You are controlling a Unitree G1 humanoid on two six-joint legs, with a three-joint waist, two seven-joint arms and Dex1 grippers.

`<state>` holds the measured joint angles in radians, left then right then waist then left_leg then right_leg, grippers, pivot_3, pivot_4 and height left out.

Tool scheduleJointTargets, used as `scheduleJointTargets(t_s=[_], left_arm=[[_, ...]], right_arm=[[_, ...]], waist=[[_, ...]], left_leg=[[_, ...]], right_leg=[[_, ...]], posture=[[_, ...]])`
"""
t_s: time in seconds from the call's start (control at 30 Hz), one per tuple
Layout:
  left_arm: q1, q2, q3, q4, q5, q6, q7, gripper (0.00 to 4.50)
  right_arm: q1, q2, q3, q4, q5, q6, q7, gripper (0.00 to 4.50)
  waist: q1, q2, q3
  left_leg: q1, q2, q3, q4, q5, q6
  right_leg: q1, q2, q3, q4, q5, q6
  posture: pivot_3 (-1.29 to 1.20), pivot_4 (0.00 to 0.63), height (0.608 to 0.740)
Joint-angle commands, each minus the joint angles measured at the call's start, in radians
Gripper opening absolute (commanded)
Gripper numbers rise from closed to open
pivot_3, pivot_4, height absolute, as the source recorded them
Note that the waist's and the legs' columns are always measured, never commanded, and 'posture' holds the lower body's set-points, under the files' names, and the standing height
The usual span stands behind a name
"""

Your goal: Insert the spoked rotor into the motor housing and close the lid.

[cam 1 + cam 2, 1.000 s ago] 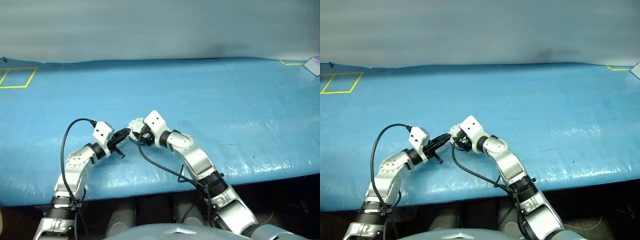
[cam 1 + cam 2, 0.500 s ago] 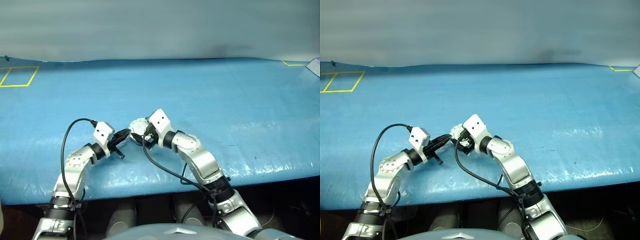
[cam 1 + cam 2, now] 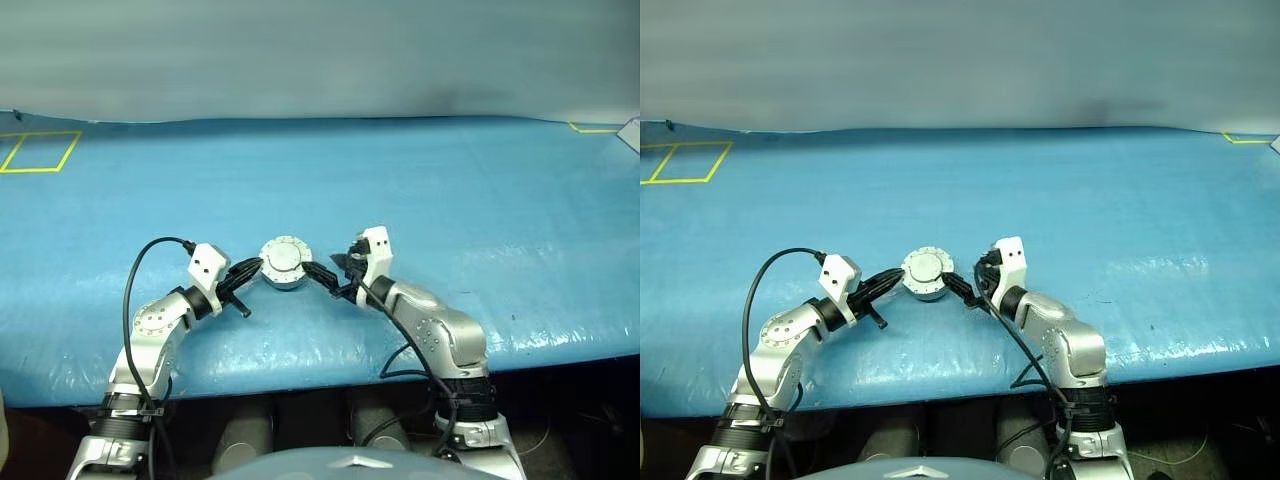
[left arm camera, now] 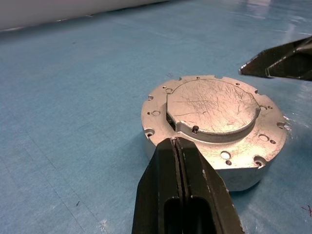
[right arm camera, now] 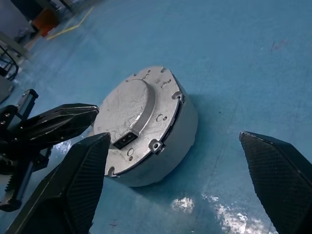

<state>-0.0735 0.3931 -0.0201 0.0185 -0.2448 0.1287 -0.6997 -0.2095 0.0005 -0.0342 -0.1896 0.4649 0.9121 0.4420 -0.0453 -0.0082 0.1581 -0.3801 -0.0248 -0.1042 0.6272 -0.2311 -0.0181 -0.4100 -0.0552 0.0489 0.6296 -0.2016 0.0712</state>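
Covering the worktop, blue sheeting bears yellow tape at 10 o'clock; lidded housing sits between left jaws, together, and right jaws, apart.

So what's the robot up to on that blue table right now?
It is assembling a small motor. The lid sits plain side up on the housing, which rests on the blue table. The left gripper is shut with its tips at the housing's rim. The right gripper is open and clear of it, off to the other side.
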Motion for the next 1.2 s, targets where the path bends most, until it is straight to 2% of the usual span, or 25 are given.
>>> scheduleJointTargets(t_s=[0.03,0.47,0.9,0.93,0.97,1.03,1.2], left_arm=[[0.007,-0.003,-0.010,-0.005,0.006,-0.005,-0.004,0.00],[0.009,0.003,-0.004,-0.007,0.013,-0.017,0.005,0.00],[0.011,0.007,0.001,-0.014,0.017,-0.017,0.007,0.00],[0.011,0.008,0.001,-0.013,0.018,-0.017,0.007,0.00],[0.010,0.008,0.000,-0.012,0.019,-0.018,0.008,0.00],[0.007,0.007,-0.001,-0.011,0.020,-0.018,0.008,0.00],[0.005,0.007,-0.002,-0.009,0.020,-0.019,0.007,0.00]], right_arm=[[-0.013,0.039,-0.063,0.002,0.122,0.068,-0.004,4.47],[-0.077,0.110,-0.163,0.240,0.273,0.119,-0.054,4.47],[-0.099,0.154,-0.179,0.294,0.328,0.086,-0.082,4.47],[-0.098,0.152,-0.178,0.291,0.333,0.086,-0.083,4.10],[-0.096,0.151,-0.177,0.288,0.338,0.087,-0.082,3.96],[-0.091,0.148,-0.172,0.281,0.344,0.089,-0.078,3.35],[-0.082,0.145,-0.146,0.261,0.332,0.089,-0.085,1.66]], waist=[[0.000,0.000,0.000],[-0.004,0.000,0.000],[-0.013,0.000,0.000],[-0.013,0.000,0.000],[-0.013,0.000,0.000],[-0.013,0.000,0.000],[-0.015,0.000,0.000]], left_leg=[[0.000,0.000,0.000,0.000,0.000,0.000],[0.000,0.000,0.000,0.000,0.000,0.000],[0.000,0.000,0.000,0.000,0.000,0.000],[0.000,0.000,0.000,0.000,0.000,0.000],[0.000,0.000,0.000,0.000,0.000,0.000],[0.000,0.000,0.000,0.000,0.000,0.000],[-0.001,0.000,0.000,-0.001,0.000,0.000]], right_leg=[[0.000,0.000,0.000,0.000,0.000,0.000],[0.000,0.000,0.000,0.000,0.000,0.000],[0.000,0.000,0.000,0.000,0.001,0.002],[0.000,0.000,0.000,0.000,0.001,0.002],[0.000,0.000,0.000,0.000,0.001,0.003],[0.000,0.000,0.000,0.000,0.001,0.003],[-0.001,0.000,0.000,0.000,0.002,0.003]], posture=[[0.00,0.150,0.740],[0.00,0.150,0.740],[0.00,0.150,0.740],[0.00,0.150,0.740],[0.00,0.150,0.740],[0.00,0.150,0.740],[0.00,0.150,0.740]])
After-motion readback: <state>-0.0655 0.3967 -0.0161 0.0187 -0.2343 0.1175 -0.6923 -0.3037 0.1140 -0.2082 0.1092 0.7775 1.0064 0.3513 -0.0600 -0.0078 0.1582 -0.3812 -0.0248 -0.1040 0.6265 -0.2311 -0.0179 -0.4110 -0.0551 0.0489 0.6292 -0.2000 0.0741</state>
